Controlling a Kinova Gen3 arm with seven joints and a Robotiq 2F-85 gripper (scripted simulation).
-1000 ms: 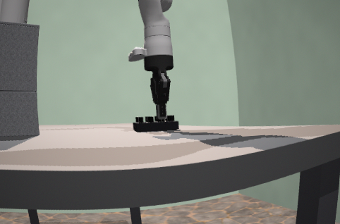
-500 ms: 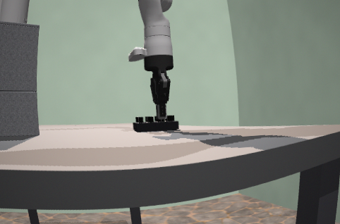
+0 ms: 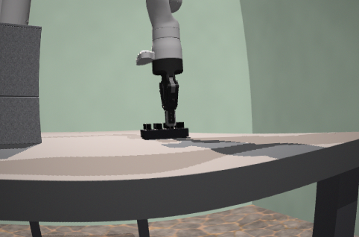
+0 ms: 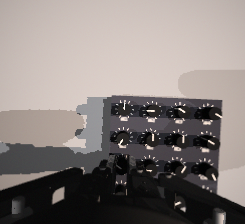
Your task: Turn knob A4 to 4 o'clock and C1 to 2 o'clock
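The black knob box (image 3: 164,133) (image 4: 107,126) stands on its feet on the table (image 3: 112,158). In the wrist view its knobs form a grid, with the name tags below each knob, so row A is the top row. My gripper (image 3: 170,123) (image 4: 121,165) points straight down over the box and is shut on knob C1 (image 4: 120,163), the left knob of the third row, which the fingers partly hide. Knob A4 (image 4: 211,113) at the top right has its white line pointing right and slightly down. The fourth row is mostly hidden behind the gripper.
A grey block pedestal (image 3: 18,83) stands at the left of the table. The table's curved front edge (image 3: 179,191) runs across the exterior view. Dark shadow patches lie on the table to the right of the box.
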